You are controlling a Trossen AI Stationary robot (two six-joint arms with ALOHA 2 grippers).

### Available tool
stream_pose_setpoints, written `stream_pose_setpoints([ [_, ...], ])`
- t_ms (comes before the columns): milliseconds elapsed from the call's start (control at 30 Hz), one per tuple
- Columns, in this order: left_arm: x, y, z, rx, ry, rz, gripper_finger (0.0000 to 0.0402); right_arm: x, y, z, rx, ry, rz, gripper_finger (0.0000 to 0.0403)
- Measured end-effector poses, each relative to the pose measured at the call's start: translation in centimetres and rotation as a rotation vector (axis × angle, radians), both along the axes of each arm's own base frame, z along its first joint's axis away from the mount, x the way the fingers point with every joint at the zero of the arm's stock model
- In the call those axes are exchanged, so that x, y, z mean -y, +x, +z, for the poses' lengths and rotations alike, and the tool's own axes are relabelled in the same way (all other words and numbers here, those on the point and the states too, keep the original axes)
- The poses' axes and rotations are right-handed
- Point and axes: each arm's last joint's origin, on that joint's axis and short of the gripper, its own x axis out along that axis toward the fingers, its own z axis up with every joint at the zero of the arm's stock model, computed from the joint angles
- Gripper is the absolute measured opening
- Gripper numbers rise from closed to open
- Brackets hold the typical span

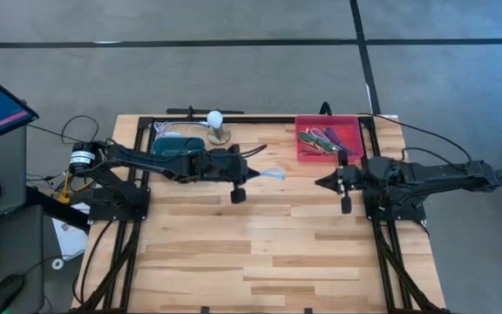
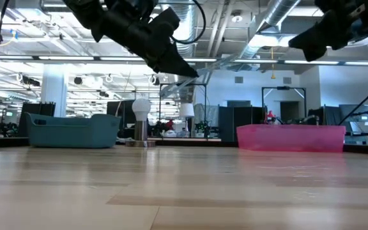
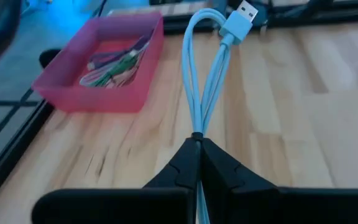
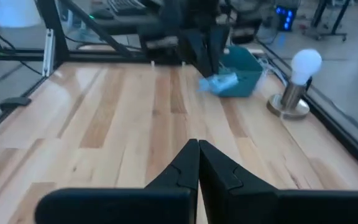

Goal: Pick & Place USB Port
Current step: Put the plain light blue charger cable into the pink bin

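The cable [image 3: 205,81] hung clear of the table, a pale blue folded loop pinched in the left gripper [image 3: 199,144], whose fingers were shut tight on it just below the fold. Its long axis ran straight out ahead of those fingers, ending in the USB plug [image 3: 241,17] at the far tip. From above, the cable [image 1: 268,173] pointed across the middle of the table toward the right arm, with the red bin [image 1: 356,155] lying beyond and off to one side of that line, and the teal bin [image 1: 178,148] back under the left arm. So the left arm was the nearer one by far; it already had the thing, and any drop into the red bin looked to need a swing across and toward the back edge.

The right gripper [image 1: 329,182] waited near the red bin's front corner, fingers pressed together on nothing.

The left wrist view showed the plug and the colored cables [image 3: 114,65] in the red bin; the overhead gave only a blue smear. The right wrist view caught the lamp [image 4: 298,84] beside the teal bin.
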Motion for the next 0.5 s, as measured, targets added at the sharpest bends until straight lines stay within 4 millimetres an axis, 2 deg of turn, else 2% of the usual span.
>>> stream_pose_setpoints([
  [100,0.1,0.1,0.1,0.016,0.000,-0.008,0.0006,0.0,0.2,0.0,0.008,0.026,-0.011,0.0000],
  [300,0.1,0.2,0.7,0.076,0.021,-0.012,0.0006,-0.1,1.9,0.2,0.048,0.055,-0.015,0.0000],
  [500,-1.1,0.3,2.1,0.214,0.051,0.024,0.0006,0.1,4.0,-0.2,0.080,0.020,-0.127,0.0023],
])
